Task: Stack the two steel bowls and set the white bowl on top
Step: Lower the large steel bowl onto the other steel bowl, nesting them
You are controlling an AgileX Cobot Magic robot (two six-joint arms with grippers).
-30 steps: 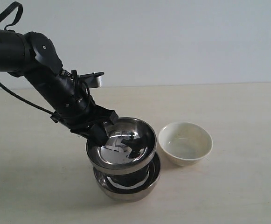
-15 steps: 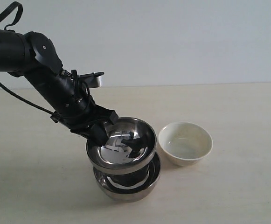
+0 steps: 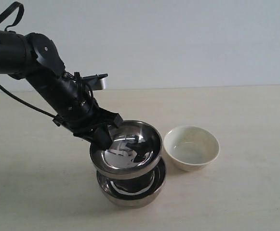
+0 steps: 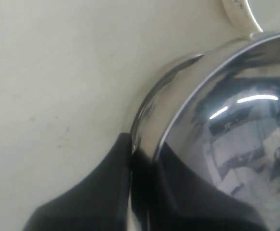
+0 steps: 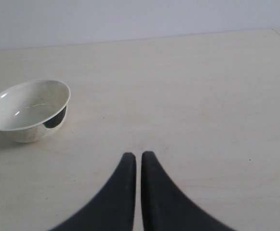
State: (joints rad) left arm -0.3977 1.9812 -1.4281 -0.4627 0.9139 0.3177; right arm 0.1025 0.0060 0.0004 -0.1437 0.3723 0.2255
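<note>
Steel upper bowl [image 3: 144, 139] sits over the lower steel bowl [image 3: 132, 196] at lower centre; our left jaws grip the upper rim, our right jaws closed, empty.

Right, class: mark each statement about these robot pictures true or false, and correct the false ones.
1. The left jaws grip the rim of the upper shiny round steel bowl. True.
2. The small cream-white glossy bowl sits inside the steel bowls. False: it stands on the pale tabletop beside them.
3. The upper steel bowl is over the lower shiny round steel bowl. True.
4. The right jaws hold the white bowl. False: they are shut on nothing, apart from it.
5. The white bowl is empty. True.
</note>
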